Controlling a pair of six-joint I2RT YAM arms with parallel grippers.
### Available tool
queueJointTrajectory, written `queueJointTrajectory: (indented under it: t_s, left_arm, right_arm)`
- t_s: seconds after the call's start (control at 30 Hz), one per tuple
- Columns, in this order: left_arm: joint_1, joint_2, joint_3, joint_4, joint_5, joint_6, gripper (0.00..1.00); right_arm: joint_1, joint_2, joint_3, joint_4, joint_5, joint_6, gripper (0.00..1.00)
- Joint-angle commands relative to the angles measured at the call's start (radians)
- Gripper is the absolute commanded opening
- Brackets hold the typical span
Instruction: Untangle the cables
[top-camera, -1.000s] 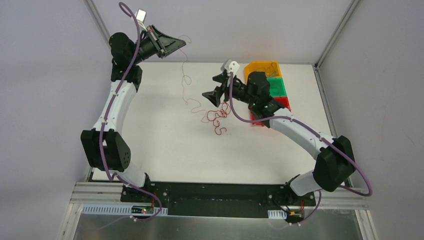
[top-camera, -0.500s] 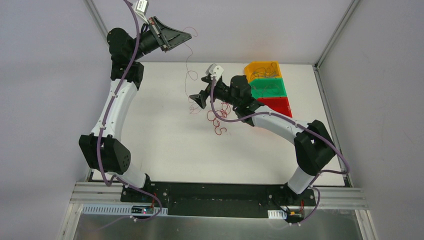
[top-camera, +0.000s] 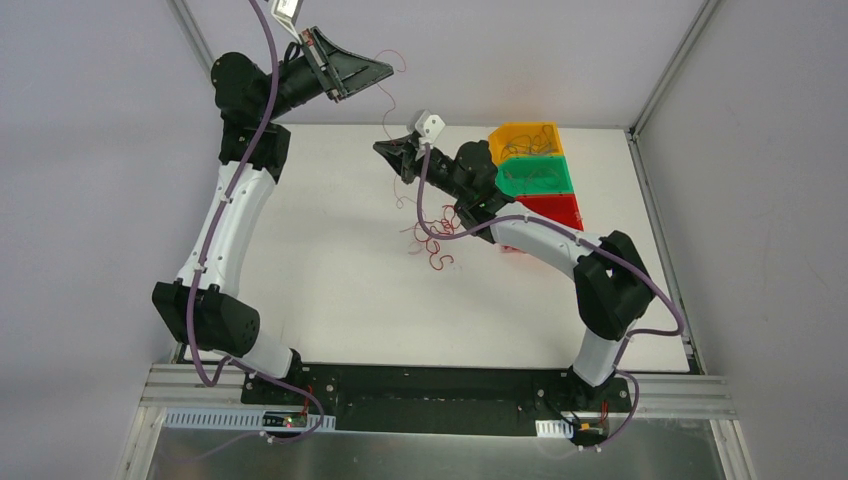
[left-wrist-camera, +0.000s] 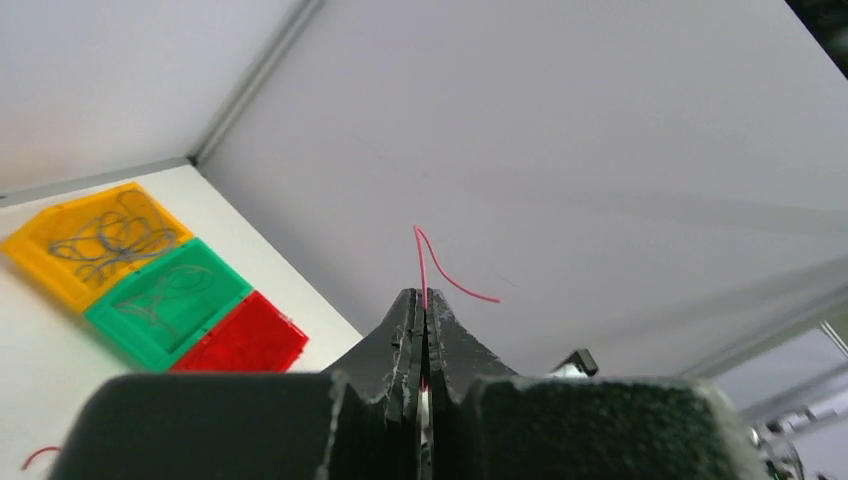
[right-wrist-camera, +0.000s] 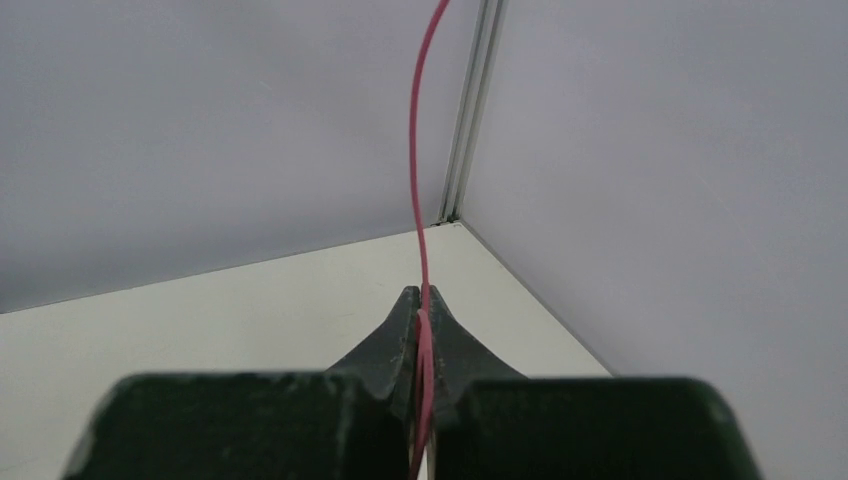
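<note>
White desk (top-camera: 330, 300), plain grey walls (top-camera: 90, 150) left, right and far; metal posts (top-camera: 674, 62) in far corners; metal rail (top-camera: 195, 385) near edge.

No legible text, labels, brands, numbers or signs, left or right, near or far, in any view.

The white bench (top-camera: 330, 300) carries a loose tangle of thin red cables (top-camera: 437, 255) at about its middle. At 2 o'clock three small bins stand touching in a row: an orange bin (top-camera: 524, 126) farthest, a green bin (top-camera: 535, 190) next, and a red bin (top-camera: 556, 212) nearest.
</note>
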Motion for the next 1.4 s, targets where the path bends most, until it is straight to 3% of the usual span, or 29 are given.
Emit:
queueJointTrajectory:
  t_s: [0.0, 0.1, 0.17, 0.37, 0.53, 0.73, 0.77, 0.87, 0.97, 1.2, 1.37]
  left_arm:
    - [0.094, -0.057, -0.042, -0.092, -0.124, 0.086, 0.00]
    - [0.148, -0.063, -0.099, -0.352, -0.214, 0.295, 0.00]
    - [0.148, -0.060, -0.173, -0.441, -0.215, 0.412, 0.00]
    - [0.055, 0.016, -0.349, -0.462, -0.042, 0.330, 0.00]
    - [-0.090, 0.075, -0.312, -0.442, 0.023, 0.309, 0.00]
    - [-0.177, 0.095, -0.269, -0.420, 0.059, 0.330, 0.00]
    - [-0.173, 0.101, -0.272, -0.420, 0.068, 0.337, 0.06]
    - [-0.148, 0.114, -0.293, -0.461, 0.066, 0.363, 0.44]
    - [-0.099, 0.113, -0.336, -0.465, 0.051, 0.368, 0.60]
    - [0.007, 0.089, -0.368, -0.470, 0.045, 0.433, 0.65]
    - [0.017, 0.081, -0.378, -0.478, 0.060, 0.462, 0.65]
  right_arm:
    - [0.002, -0.100, -0.038, 0.093, 0.014, 0.003, 0.00]
    - [-0.001, -0.185, -0.078, 0.059, -0.002, 0.005, 0.00]
    - [-0.009, -0.234, -0.076, 0.014, -0.006, 0.025, 0.00]
    - [-0.065, -0.319, 0.030, -0.178, -0.029, 0.214, 0.00]
    - [-0.136, -0.331, 0.111, -0.331, -0.083, 0.471, 0.00]
    - [-0.218, -0.356, 0.102, -0.404, -0.005, 0.493, 0.00]
    - [-0.236, -0.360, 0.106, -0.408, -0.002, 0.498, 0.00]
    - [-0.288, -0.370, 0.131, -0.428, -0.003, 0.486, 0.00]
    - [-0.344, -0.376, 0.153, -0.448, -0.023, 0.473, 0.00]
    - [-0.466, -0.351, 0.192, -0.487, -0.120, 0.406, 0.00]
    - [-0.561, -0.291, 0.232, -0.489, -0.177, 0.377, 0.00]
